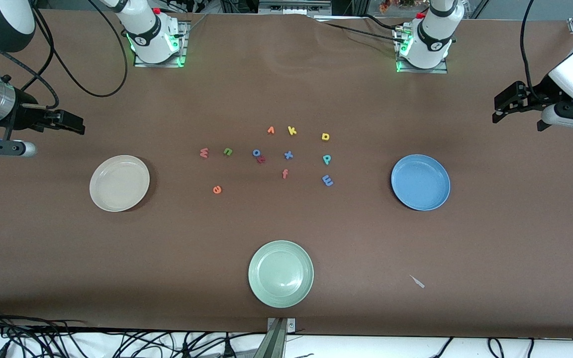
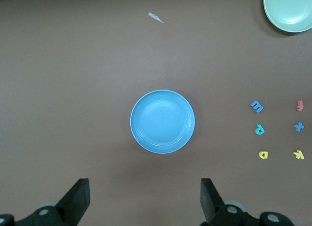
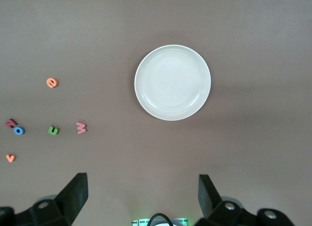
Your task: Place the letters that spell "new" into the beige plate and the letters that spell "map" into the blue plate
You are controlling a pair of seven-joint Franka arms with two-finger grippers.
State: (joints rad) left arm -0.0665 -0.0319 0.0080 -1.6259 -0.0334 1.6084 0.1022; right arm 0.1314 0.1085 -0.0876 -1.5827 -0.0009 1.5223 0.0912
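The brown table (image 1: 286,233) carries three round plates and a scatter of small foam letters. The left arm hangs high over its end of the table, its left gripper (image 1: 508,107) spread wide and holding nothing; the wrist view shows both fingers (image 2: 78,197) well apart above bare tabletop. The right arm waits the same way at its own end, the right gripper (image 1: 67,124) fully spread and empty. The beige plate (image 1: 119,183) lies toward the right arm's end, the blue plate (image 1: 420,182) toward the left arm's end, and a pale green plate (image 1: 280,273) sits between them, nearest the front camera. All three plates hold nothing. The letters lie in the middle of the table between the beige and blue plates. The pinkish-red w (image 1: 204,153) and green n (image 1: 228,151) sit side by side, with the orange e (image 1: 217,189) nearer the camera. The yellow a (image 1: 325,136), teal p (image 1: 327,159) and blue m (image 1: 327,180) form a line running toward the camera, closest to the blue plate. Among them are an orange v (image 1: 270,130), yellow k (image 1: 292,131), blue x (image 1: 288,155) and orange-red f (image 1: 285,173).
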